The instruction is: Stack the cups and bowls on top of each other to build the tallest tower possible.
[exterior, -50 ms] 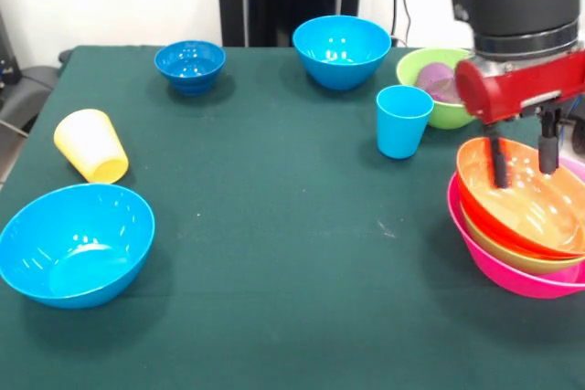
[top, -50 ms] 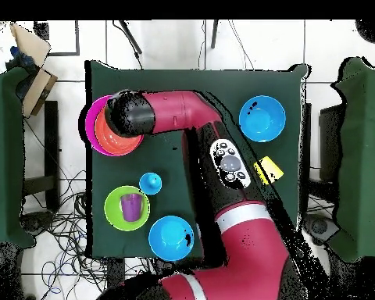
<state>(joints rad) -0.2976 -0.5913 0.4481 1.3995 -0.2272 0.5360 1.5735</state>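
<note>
Glossy plastic all round, so I expect everything here to be light, stiff and slick under the pads.

Largest first: two big sky-blue bowls, one at the near corner of the desk (exterior, -50 ms: 274,317) in the front view (exterior, -50 ms: 77,244), one at the far edge (exterior, -50 ms: 342,50). Thin rims look like the only real purchase; I'd pinch one wall, finger inside and finger outside.

Tower next: pink bowl (exterior, -50 ms: 512,276) at the bottom, a yellow bowl (exterior, -50 ms: 512,248) nested in it, orange bowl (exterior, -50 ms: 526,203) on top. My tool (exterior, -50 ms: 523,171) hangs above the orange bowl, fingers spread and holding nothing.

A lime-green bowl (exterior, -50 ms: 430,89) stands behind the tower with the purple cup (exterior, -50 ms: 439,81) lying inside it. That cup would have to come out before the bowl will nest.

Small dark-blue footed bowl (exterior, -50 ms: 190,66) sits at the far edge.

Cups last: light blue cup (exterior, -50 ms: 402,121) upright, just beside the lime-green bowl; yellow cup (exterior, -50 ms: 91,145) on its side, likely to roll if nudged. Tapered walls, so I'd grip near the rim.
</note>
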